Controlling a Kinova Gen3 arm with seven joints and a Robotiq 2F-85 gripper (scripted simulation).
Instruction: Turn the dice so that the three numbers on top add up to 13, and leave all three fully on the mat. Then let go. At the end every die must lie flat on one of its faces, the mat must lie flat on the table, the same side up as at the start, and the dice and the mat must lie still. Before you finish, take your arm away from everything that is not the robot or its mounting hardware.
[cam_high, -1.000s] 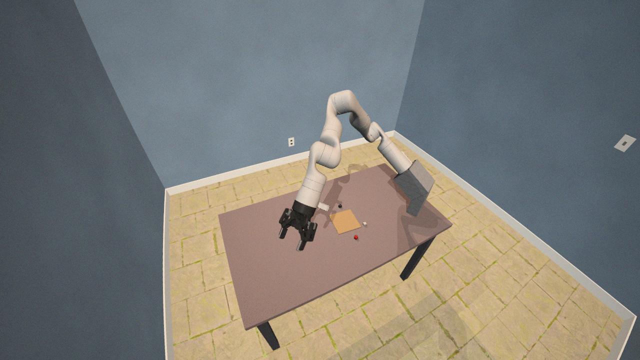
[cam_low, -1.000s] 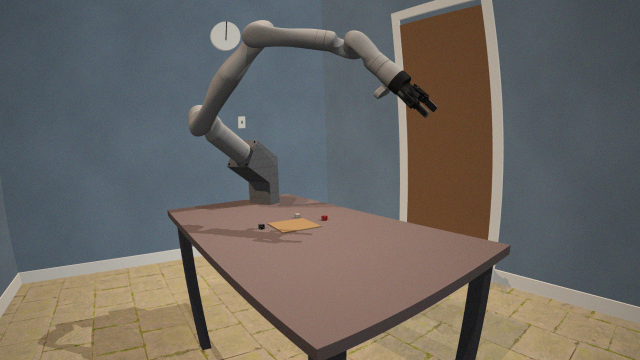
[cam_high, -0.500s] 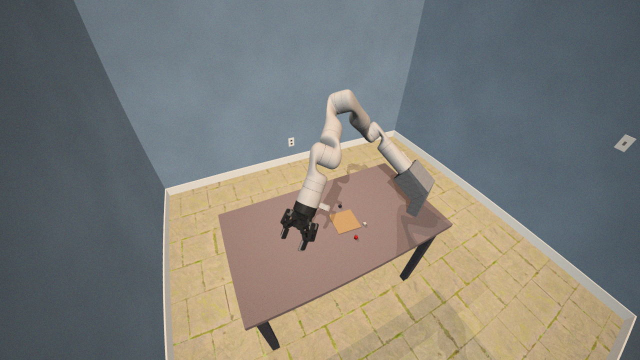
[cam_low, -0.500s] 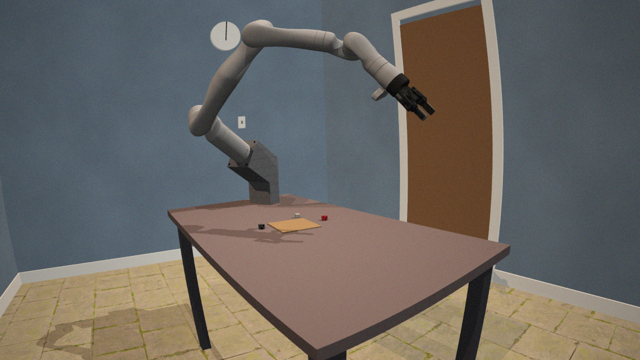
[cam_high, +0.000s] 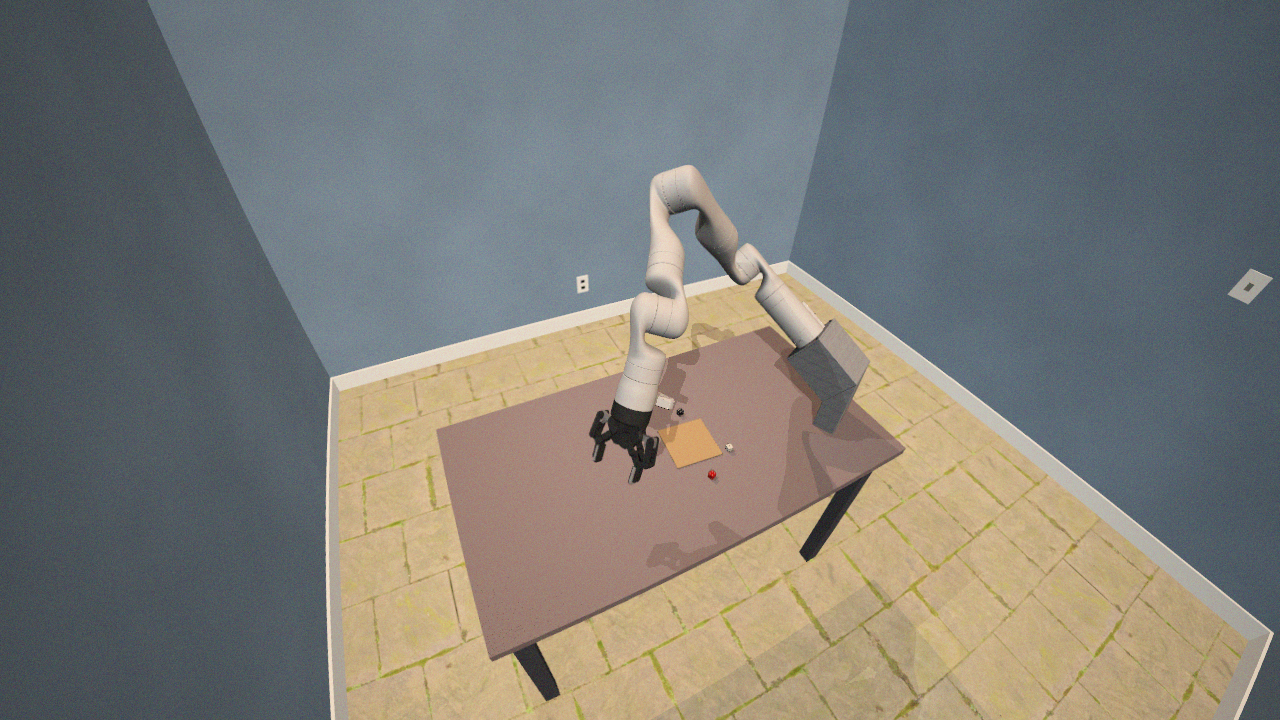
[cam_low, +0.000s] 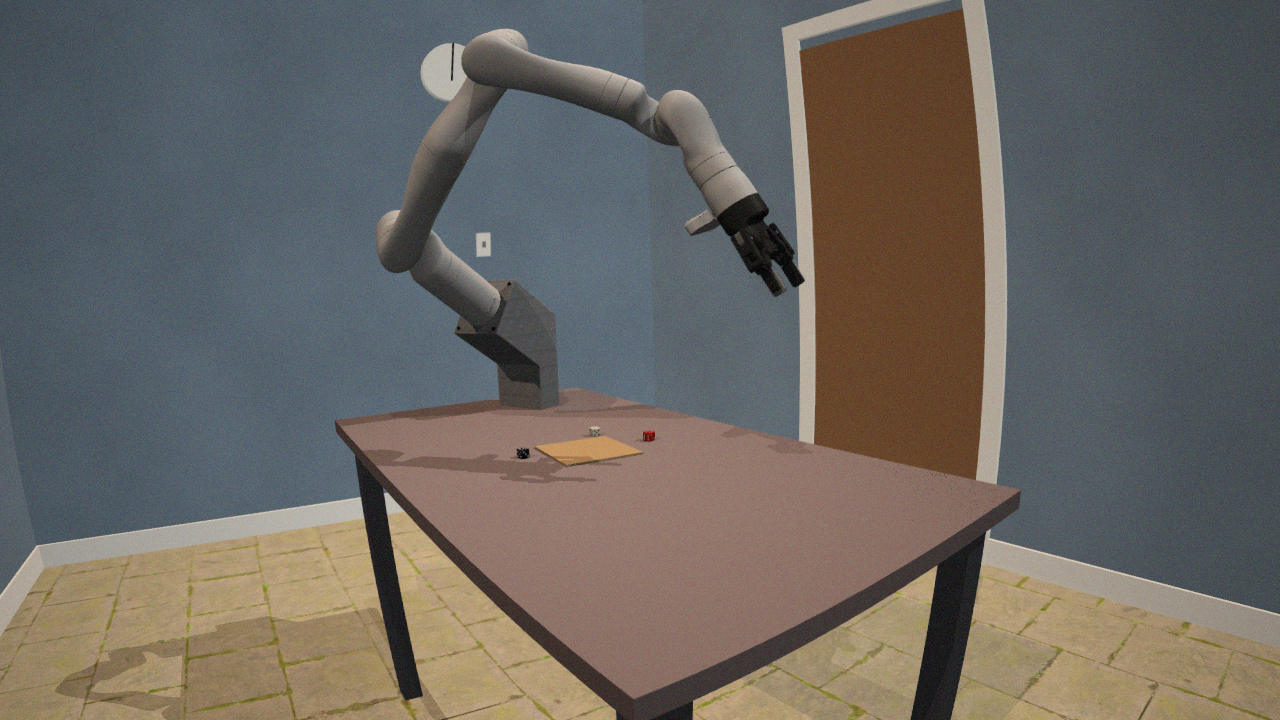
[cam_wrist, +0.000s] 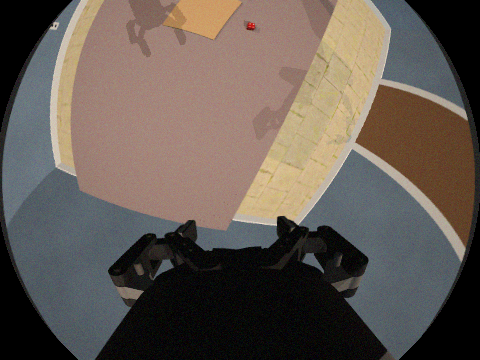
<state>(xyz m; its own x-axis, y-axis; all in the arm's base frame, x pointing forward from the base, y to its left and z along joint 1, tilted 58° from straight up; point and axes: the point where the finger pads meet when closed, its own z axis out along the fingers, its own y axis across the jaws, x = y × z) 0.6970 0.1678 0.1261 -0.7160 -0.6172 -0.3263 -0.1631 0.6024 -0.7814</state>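
Dice, three of them, sit on the counter (cam_high: 554, 537) (cam_low: 716, 537) (cam_wrist: 165, 115) around an orange-tan square mat (cam_high: 690, 444) (cam_low: 588, 450) (cam_wrist: 204, 17), each of them off it. Above the counter, the jaws (cam_high: 617, 471) (cam_low: 788, 282) stand wide apart with nothing between them; they are well above the surface and well apart from the mat and dice. They slant downward and away from the arm's base. Black linkages join them to the dark gripper body, which follows the pale, curved arm (cam_high: 664, 246) (cam_low: 572, 78). That arm arches high over the counter and comes down to an angled grey pedestal (cam_high: 841, 353) (cam_low: 541, 335) standing at the counter's far end in the exterior view.

The mat lies flat. Just beside one edge is the black die (cam_high: 680, 411) (cam_low: 522, 453); near another edge is the white die (cam_high: 729, 446) (cam_low: 595, 431). The red die (cam_high: 711, 474) (cam_low: 648, 436) (cam_wrist: 251, 26) rests a little way off the mat, on the side toward the brown door (cam_low: 895, 250) (cam_wrist: 415, 125) in the exterior view. The numbers on top are too small to tell. Shadows of the arm and jaws fall across the counter, and in the wrist view the shadow of one finger crosses a corner of the mat. Dark legs (cam_high: 836, 517) (cam_low: 386, 573) hold the counter above a yellowish stone floor (cam_high: 751, 635) (cam_low: 223, 617) (cam_wrist: 320, 115).
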